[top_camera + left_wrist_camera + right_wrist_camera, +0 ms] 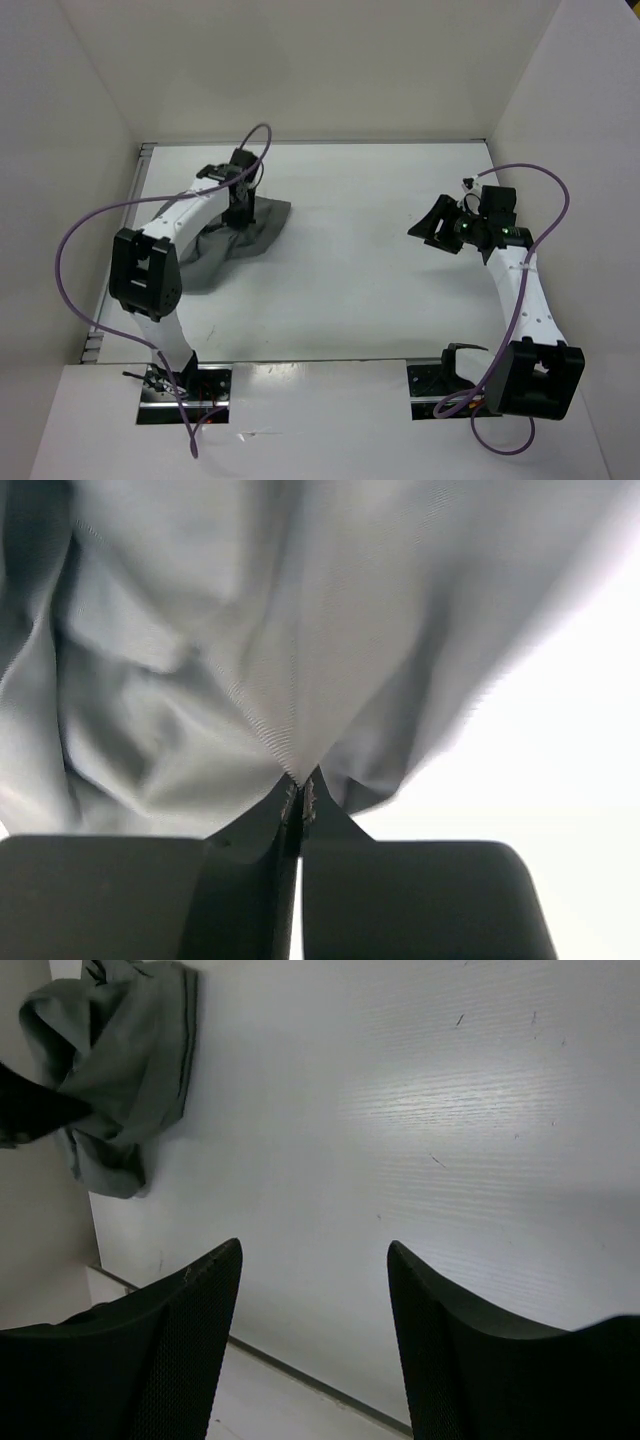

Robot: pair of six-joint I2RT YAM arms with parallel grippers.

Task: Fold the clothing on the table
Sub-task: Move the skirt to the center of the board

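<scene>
With the right gripper [313, 1250] spread wide and empty at mid-right, the left gripper [298, 800] clamps tight on a thin ridge of the crumpled clothing [262, 228] at the far left of the table [350, 290], a pinch that could slip free when lifted.

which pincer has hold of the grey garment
The left pincer: its jaws are shut on a pinch of the clothing. The right pincer hangs open over the table, apart from the fabric.

left end effector [298, 802] pinching grey clothing [250, 650]
</scene>
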